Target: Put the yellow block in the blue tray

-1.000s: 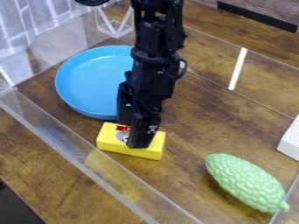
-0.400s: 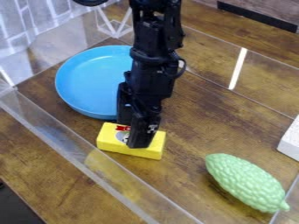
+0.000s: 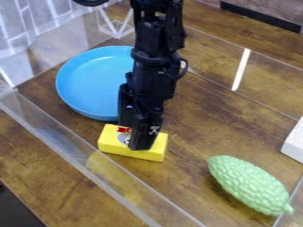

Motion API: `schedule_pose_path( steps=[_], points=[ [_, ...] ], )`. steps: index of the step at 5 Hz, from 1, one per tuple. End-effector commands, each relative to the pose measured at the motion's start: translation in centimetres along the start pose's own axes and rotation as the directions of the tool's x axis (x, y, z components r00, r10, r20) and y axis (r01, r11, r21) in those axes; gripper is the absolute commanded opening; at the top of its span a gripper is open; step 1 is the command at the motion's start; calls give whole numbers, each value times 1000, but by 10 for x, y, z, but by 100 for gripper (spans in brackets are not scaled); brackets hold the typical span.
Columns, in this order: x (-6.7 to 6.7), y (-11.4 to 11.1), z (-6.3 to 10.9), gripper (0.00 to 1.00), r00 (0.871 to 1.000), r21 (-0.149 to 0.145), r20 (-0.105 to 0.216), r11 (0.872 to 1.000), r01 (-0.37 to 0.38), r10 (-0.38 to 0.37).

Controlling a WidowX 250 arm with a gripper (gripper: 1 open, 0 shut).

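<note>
The yellow block (image 3: pixel 120 143) lies on the wooden table near its front edge, its red and white label partly covered. My gripper (image 3: pixel 138 133) points down right over the block, its black fingers low at the block's top. The jaws stand open, one finger on each side of the label area; no lift shows. The blue tray (image 3: pixel 85 80) sits just behind and left of the block, with nothing in it, and the arm hides its right rim.
A bumpy green oval object (image 3: pixel 250 183) lies at the front right. A white object (image 3: pixel 293 142) shows at the right edge. Clear acrylic walls (image 3: pixel 48 124) border the table's front and left.
</note>
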State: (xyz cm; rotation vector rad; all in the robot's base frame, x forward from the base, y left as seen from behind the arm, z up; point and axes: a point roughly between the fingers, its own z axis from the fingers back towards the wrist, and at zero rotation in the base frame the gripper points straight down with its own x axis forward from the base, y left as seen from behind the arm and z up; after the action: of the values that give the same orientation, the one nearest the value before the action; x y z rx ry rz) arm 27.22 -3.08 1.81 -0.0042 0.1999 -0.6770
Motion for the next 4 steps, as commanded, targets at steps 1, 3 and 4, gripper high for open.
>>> schedule_pose_path(
  steps=[1,3,4],
  points=[
    [-5,7,-30,100,999,-35,-46,999,-25,24],
    [-7,7,-30,100,998,-43,-51,999,-30,27],
    [-8,7,-29,100,998,-47,-54,998,-31,29]
  ],
)
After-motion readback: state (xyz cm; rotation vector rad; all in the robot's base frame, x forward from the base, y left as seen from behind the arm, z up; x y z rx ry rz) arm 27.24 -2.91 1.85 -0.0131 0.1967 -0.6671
